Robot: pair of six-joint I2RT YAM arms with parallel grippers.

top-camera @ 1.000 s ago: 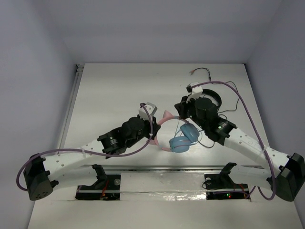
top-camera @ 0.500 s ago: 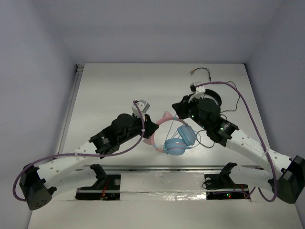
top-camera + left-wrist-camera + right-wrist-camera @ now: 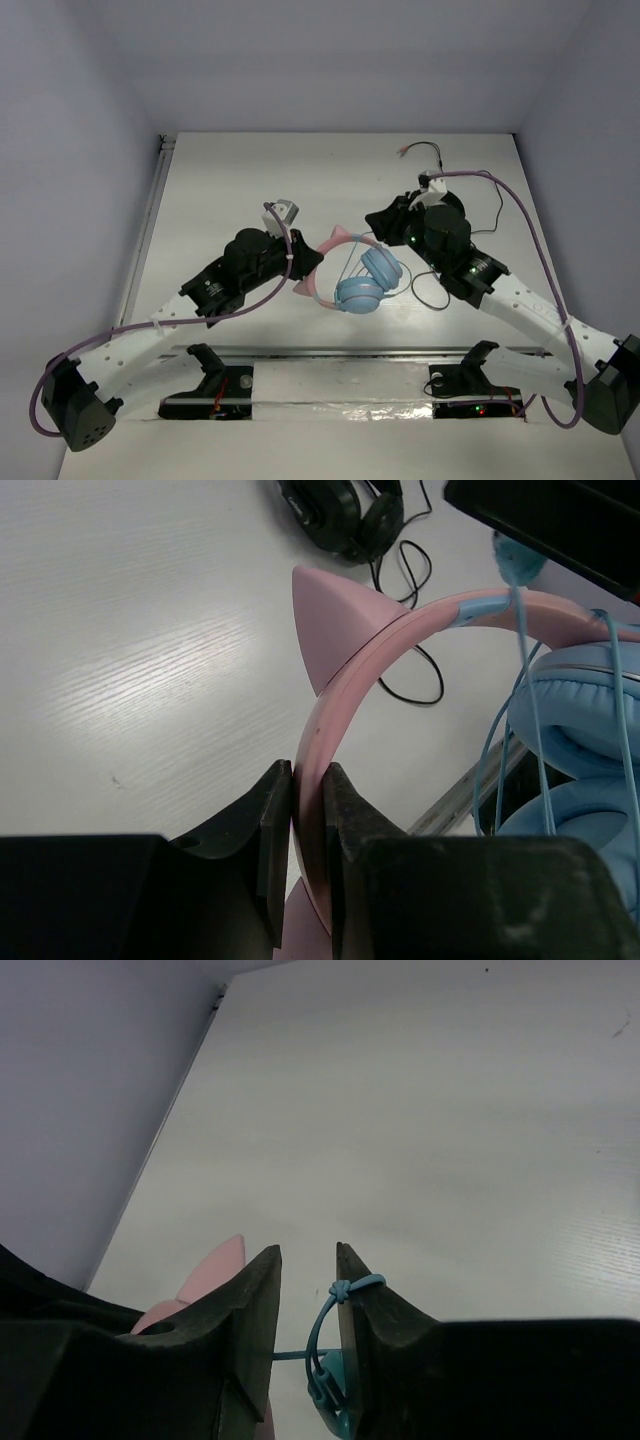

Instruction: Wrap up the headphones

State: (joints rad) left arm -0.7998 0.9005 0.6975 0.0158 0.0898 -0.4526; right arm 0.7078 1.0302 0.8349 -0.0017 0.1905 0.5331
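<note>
The headphones (image 3: pixel 356 281) have light-blue earcups (image 3: pixel 570 705) and a pink cat-ear headband (image 3: pixel 345 670). They hang lifted over the table's middle. My left gripper (image 3: pixel 307 266) is shut on the headband's left end, and the left wrist view shows the jaws (image 3: pixel 308 780) clamped on the pink band. The thin light-blue cable (image 3: pixel 519 640) runs over the band and earcups. My right gripper (image 3: pixel 380 222) is just right of the band's top. In its wrist view the jaws (image 3: pixel 308 1260) stand narrowly apart, with a knotted loop of the blue cable (image 3: pixel 340 1292) hooked over the right finger.
Black headphones (image 3: pixel 345 510) lie at the back right, mostly behind my right arm in the top view (image 3: pixel 450 200). Their black cable (image 3: pixel 428 296) loops on the table near the blue earcups. A rail (image 3: pixel 330 352) runs along the near edge.
My left gripper has carried the headphones to the left and a little farther back. My right gripper has risen slightly, staying by the headband's top.
</note>
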